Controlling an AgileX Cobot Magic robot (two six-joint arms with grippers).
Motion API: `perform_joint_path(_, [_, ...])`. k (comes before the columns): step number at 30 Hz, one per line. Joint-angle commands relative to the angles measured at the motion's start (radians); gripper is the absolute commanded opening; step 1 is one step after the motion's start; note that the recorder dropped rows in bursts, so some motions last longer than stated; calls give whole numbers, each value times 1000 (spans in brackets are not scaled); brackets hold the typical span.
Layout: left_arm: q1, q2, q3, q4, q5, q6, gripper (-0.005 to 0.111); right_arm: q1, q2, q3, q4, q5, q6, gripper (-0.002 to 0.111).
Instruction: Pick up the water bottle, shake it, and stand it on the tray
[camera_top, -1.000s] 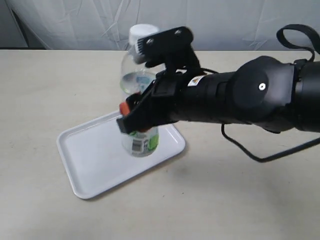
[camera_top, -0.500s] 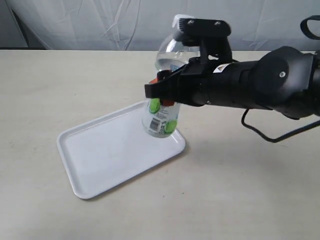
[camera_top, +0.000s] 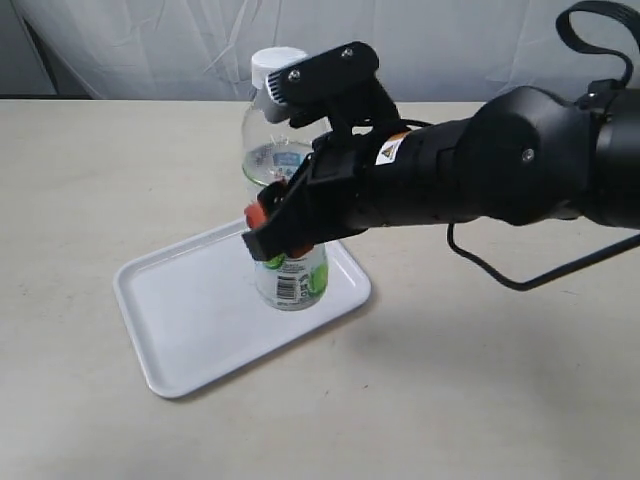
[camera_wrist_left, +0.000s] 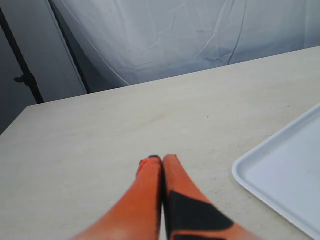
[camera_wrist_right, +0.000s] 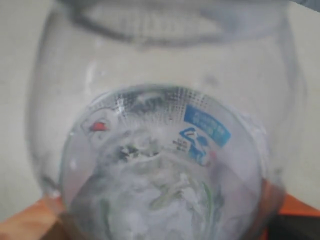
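Water bottle (camera_top: 272, 150) upright at frame centre, base at the tray's (camera_top: 190, 320) right end; we cannot tell if it touches. Right fingers (camera_top: 258, 213) clamp its waist. Left fingers (camera_wrist_left: 172, 175) pressed together, empty. We judge the bottle light, thin-walled and slick, so the waist hold suits it.

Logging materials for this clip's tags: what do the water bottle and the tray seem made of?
The water bottle looks like clear glossy plastic: water inside shows through its wall. Its cap is opaque white. The tray looks smooth white with a faint sheen, probably plastic, judging by moulded rounded corners and low rim.
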Motion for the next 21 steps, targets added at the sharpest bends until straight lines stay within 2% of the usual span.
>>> perform_joint_path(1, [-2, -5, 4, -4, -13, -4, 0, -79, 8, 21, 59, -181, 198, -1])
perform_joint_path(3, [-2, -5, 4, -4, -13, -4, 0, -89, 25, 17, 115, -97, 244, -1])
perform_joint_path(6, [-2, -5, 4, -4, -13, -4, 0, -51, 28, -6, 91, 100, 59, -1])
perform_joint_path(8, [-2, -5, 4, -4, -13, -4, 0, -35, 1, 1, 93, 47, -40, -1])
perform_joint_path(10, [-2, -5, 4, -4, -13, -2, 0, -38, -13, 30, 104, -158, -29, -1])
perform_joint_path(12, [-2, -5, 4, -4, -13, -2, 0, -40, -6, 54, 230, -290, 8, -1])
perform_joint_path(14, [-2, -5, 4, -4, -13, -2, 0, -29, -2, 40, 270, -197, 6, -1])
perform_joint_path(16, [-2, -5, 4, -4, -13, -2, 0, 5, -2, 14, 88, -27, -80, -1])
perform_joint_path(17, [-2, -5, 4, -4, -13, -2, 0, 16, -5, 16, -31, 0, -126, -1])
perform_joint_path(19, [-2, -5, 4, -4, -13, -2, 0, 3, -6, 38, -75, -101, -59, -1])
perform_joint_path(21, [-2, -5, 4, -4, -13, -2, 0, -28, -4, 54, 35, -204, 70, -1])
